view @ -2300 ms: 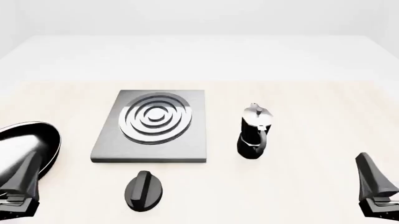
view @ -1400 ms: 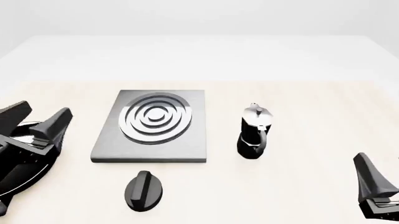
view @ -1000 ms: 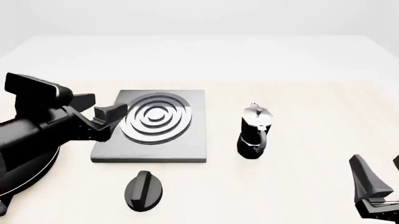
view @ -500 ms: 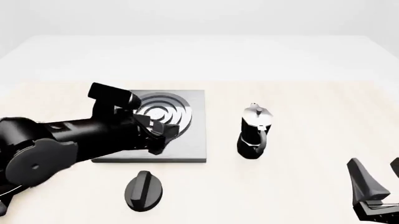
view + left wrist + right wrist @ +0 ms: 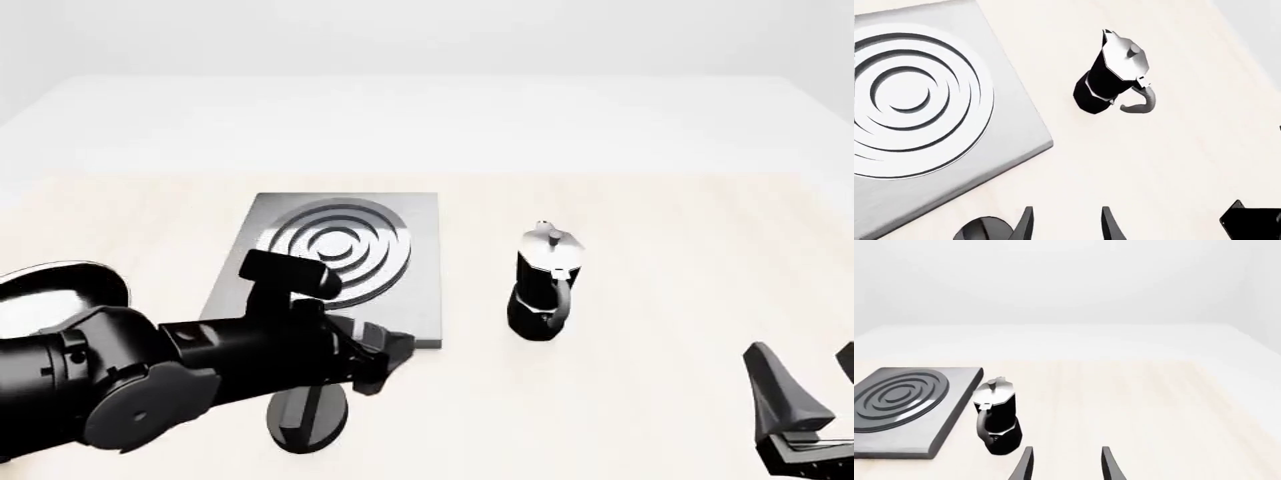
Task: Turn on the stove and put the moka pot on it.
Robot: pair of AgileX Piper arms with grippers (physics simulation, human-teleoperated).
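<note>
Left arm reaches in from the left and lies low across the table, crossing the stove's (image 5: 340, 265) near edge. Left gripper (image 5: 375, 362) sits just past the stove's near right corner, above and beside the knob (image 5: 307, 418); fingers spread, nothing between them. In the left wrist view the fingertips (image 5: 1022, 226) frame bare table, with the knob (image 5: 981, 231) just beside one tip.

Right gripper (image 5: 805, 400) sits at the near right of the table, well apart from everything, fingers spread and empty.

Moka pot (image 5: 543, 283) stands upright on the table, right of the stove, not touching it. A frying pan (image 5: 60, 285) lies at far left, partly hidden behind the left arm.
</note>
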